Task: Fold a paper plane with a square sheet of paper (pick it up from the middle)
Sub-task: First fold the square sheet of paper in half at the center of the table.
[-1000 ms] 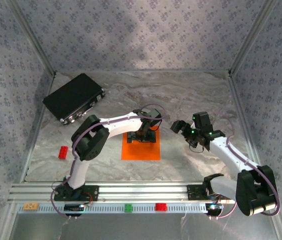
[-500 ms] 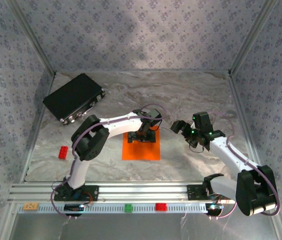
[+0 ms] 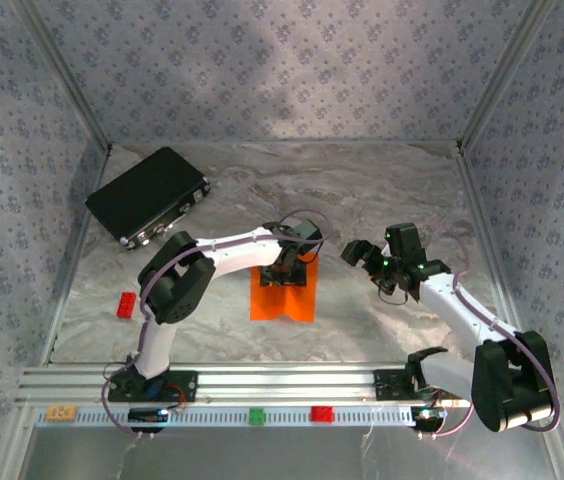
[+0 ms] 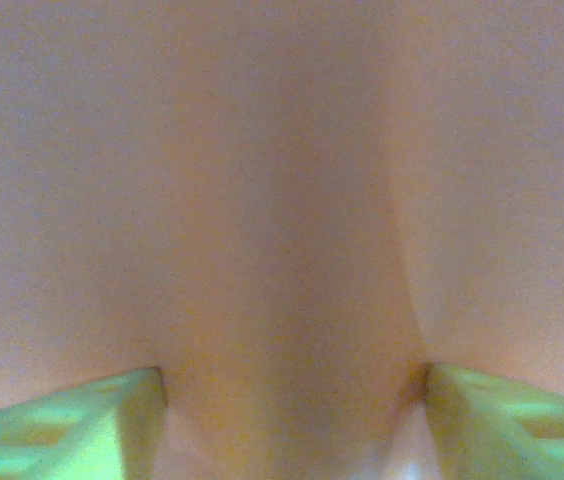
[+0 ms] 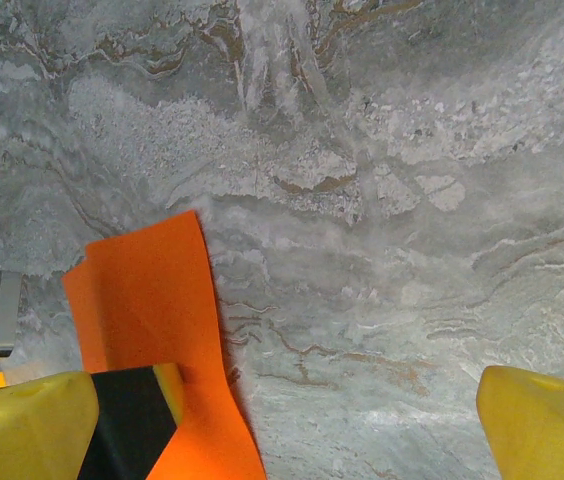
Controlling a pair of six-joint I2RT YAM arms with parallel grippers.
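left pincer on thin bright orange square paper sheet
sheet humps between its part-open jaws; right pincer wide open

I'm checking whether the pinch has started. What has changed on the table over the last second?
The left tool, down on the middle of the square sheet of paper, is squeezing it: the sheet has buckled upward and its outline has narrowed. The open right tool, black case and red block stayed put.

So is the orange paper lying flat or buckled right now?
Buckled: the square sheet of paper humps into a ridge between the left fingers in the left wrist view.
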